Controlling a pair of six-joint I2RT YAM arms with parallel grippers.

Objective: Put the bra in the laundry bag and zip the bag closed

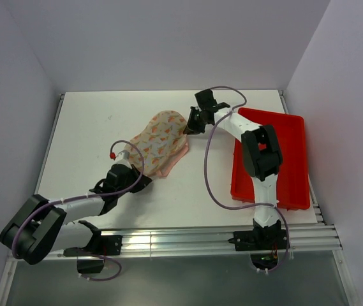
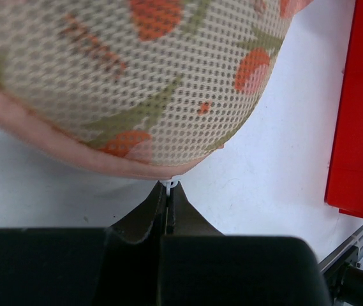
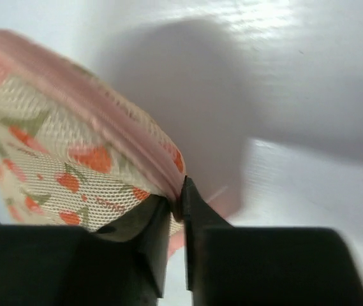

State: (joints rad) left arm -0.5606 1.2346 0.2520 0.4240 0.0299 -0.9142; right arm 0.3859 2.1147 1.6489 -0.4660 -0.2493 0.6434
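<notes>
left hand [image 2: 170, 190] is shut on a small white bit at the edge and right hand [image 3: 180, 199] has its jaws around the padded pink rim of the domed mesh laundry bag [image 1: 161, 141].

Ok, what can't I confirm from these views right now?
- Bra: in no view; the folded laundry bag would hide anything inside.
- Whether it is zipped: too small in top external; both wrist views crop the rim.
- White bit in the left gripper jaws: too small to identify, left wrist.
- Right wrist: blurred; the picture edge cuts the bag off beyond the right gripper.
</notes>
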